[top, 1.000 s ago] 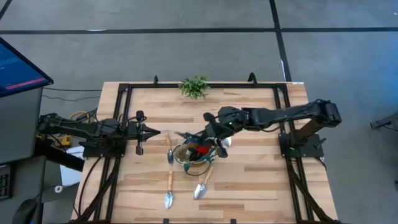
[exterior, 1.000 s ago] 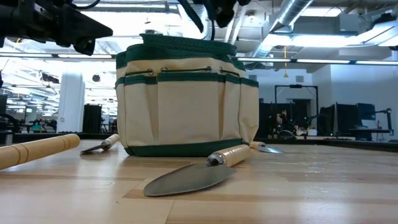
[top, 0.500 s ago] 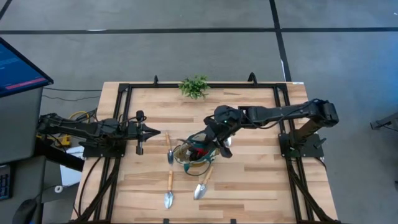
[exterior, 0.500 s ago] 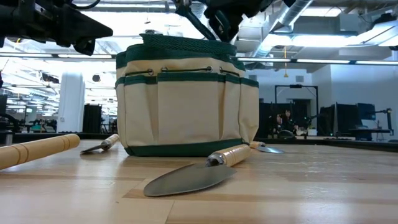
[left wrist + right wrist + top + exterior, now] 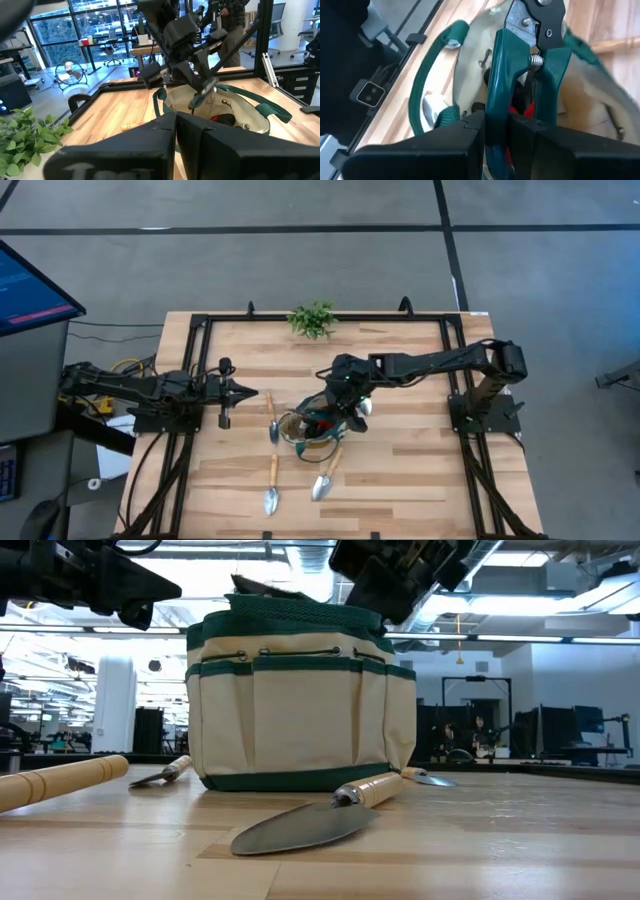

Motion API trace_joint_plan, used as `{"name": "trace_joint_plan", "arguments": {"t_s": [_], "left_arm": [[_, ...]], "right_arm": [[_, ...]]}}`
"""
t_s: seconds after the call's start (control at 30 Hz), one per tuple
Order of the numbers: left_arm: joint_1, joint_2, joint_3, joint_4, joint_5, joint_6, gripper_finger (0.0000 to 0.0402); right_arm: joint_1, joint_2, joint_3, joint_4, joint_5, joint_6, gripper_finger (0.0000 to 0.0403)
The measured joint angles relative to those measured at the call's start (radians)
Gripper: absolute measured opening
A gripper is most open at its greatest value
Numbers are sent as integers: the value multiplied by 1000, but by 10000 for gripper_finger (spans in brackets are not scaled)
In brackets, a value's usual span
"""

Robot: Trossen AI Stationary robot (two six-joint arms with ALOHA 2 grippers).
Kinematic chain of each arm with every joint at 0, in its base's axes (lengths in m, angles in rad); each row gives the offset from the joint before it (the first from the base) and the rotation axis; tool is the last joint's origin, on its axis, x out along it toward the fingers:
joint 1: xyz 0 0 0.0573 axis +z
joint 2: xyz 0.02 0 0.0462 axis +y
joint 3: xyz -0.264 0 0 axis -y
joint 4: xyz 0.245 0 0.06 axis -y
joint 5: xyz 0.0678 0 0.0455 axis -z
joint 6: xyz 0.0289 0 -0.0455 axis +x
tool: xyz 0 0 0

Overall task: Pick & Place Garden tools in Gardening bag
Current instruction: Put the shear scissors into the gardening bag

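Observation:
The tan gardening bag [image 5: 312, 430] with green trim stands mid-table; a red-and-black item [image 5: 527, 107] lies inside it. My right gripper [image 5: 335, 402] hangs over the bag's mouth, shut on green-handled pruning shears [image 5: 520, 65] whose dark blades [image 5: 258, 585] reach just above the rim. Three wooden-handled trowels lie on the table: one left of the bag [image 5: 273, 420] and two on its near side [image 5: 272, 482] [image 5: 326, 472]. My left gripper [image 5: 250, 393] waits shut at the table's left, level, touching nothing. My right gripper pinches the shears' two green handles [image 5: 496, 107] between its two fingers [image 5: 465, 137], toward the handles' free ends. It comes from the table's right, slanting down, with the fingers lying along the shears. The shears are lifted clear, blades leading, over the bag's mouth.
A leafy green plant [image 5: 312, 319] stands at the far edge. A silver scoop [image 5: 362, 408] lies right of the bag. A black frame [image 5: 200, 330] runs round the tabletop. Bare wood lies at the near right and far left.
My right gripper has sunk toward the bag's mouth and shifted a little toward the table's left, tipping further down and rolling somewhat. The shears have come down with it, their blades now just above the bag's rim.

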Motion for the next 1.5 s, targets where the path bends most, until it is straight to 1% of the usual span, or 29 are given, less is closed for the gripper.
{"name": "trace_joint_plan", "arguments": {"t_s": [0.27,0.77,0.83,1.03,1.17,1.33,1.5], "left_arm": [[0,0,0,0,0,0,2],[0,0,0,0,0,0,2],[0,0,0,0,0,0,2],[0,0,0,0,0,0,2],[0,0,0,0,0,0,2],[0,0,0,0,0,0,2],[0,0,0,0,0,0,2]], "right_arm": [[-18,9,1,-107,-11,7,46],[-21,0,2,-125,-15,-8,47],[-21,0,2,-119,-13,-2,63],[-26,0,3,-110,14,0,130],[-35,0,14,-117,13,15,157],[-41,0,49,-125,14,15,165],[-40,0,70,-125,13,11,151]]}}
